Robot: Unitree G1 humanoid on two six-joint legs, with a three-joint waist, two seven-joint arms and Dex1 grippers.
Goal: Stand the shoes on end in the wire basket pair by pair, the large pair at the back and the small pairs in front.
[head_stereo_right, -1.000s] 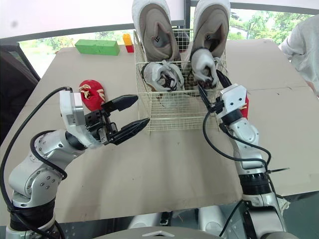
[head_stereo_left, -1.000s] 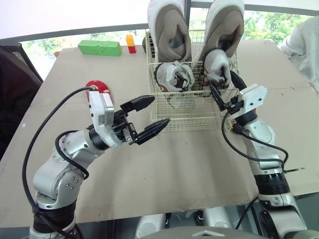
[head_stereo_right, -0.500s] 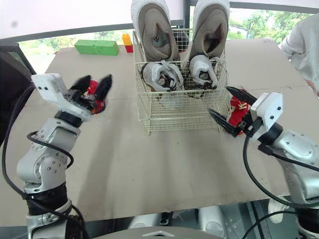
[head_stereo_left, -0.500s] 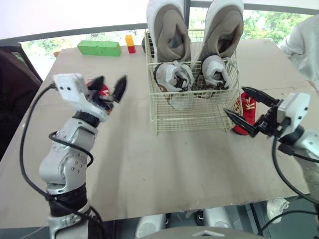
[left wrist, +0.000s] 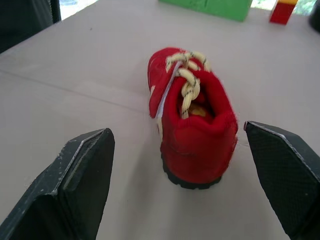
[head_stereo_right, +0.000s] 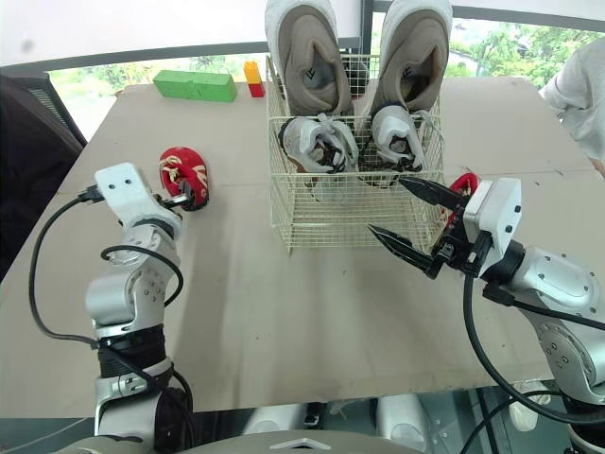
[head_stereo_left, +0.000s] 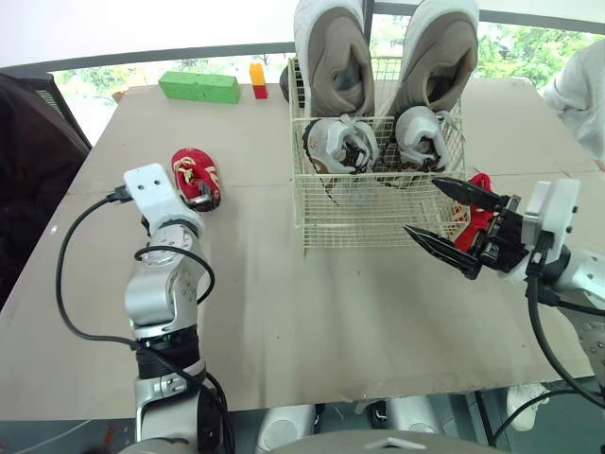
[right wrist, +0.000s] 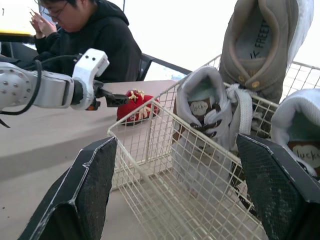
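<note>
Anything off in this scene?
Only the red pair is split: the left red shoe lies on the table left of the basket, the right red shoe just beside its right wall. Nothing spilled.

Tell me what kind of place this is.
Probably an indoor robot test room: a cardboard-covered table by a window with trees outside, a wire basket of shoes as props, and a person seated nearby.

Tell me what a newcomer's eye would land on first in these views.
The white wire basket, centre back, holds two large beige sneakers on end at its rear and two small white sneakers in front. A small red lace-up shoe lies left of it, heel toward the open left gripper. The open right gripper hovers by the basket's right front, a second red shoe just beyond it.
</note>
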